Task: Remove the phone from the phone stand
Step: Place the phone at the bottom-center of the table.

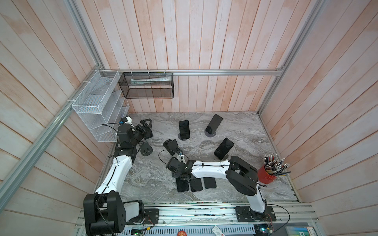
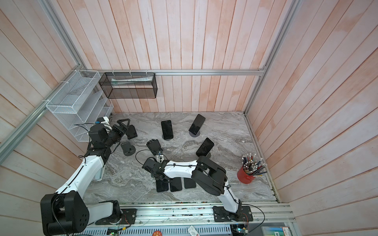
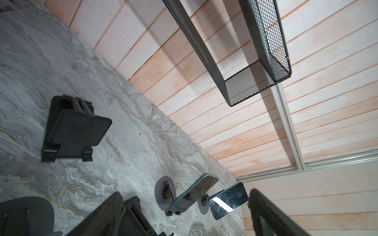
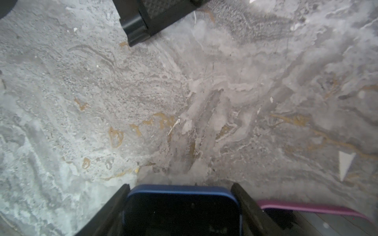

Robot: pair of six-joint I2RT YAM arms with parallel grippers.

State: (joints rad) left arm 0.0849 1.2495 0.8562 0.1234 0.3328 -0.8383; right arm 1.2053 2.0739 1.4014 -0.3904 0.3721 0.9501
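Three dark phones lean on round-based phone stands at the back of the marble table: one phone (image 1: 184, 129), a second phone (image 1: 213, 124) and a third phone (image 1: 223, 148). My right gripper (image 1: 184, 178) points down at the front row, and in the right wrist view this right gripper (image 4: 181, 186) is shut on the far end of a blue-cased phone (image 4: 182, 210), a finger against each side. My left gripper (image 1: 147, 122) hovers open at the back left. In the left wrist view the left gripper (image 3: 188, 214) holds nothing, with two stand-mounted phones beyond it.
Two more phones lie flat beside the blue one, a pink-edged phone (image 4: 306, 207) and the outer flat phone (image 1: 209, 182). Empty stands: a black stand (image 1: 171, 145), a round-base stand (image 1: 146, 150) and a folding stand (image 3: 71, 130). A red pencil cup (image 1: 267, 175) stands right. Mesh baskets (image 1: 146, 84) hang on the walls.
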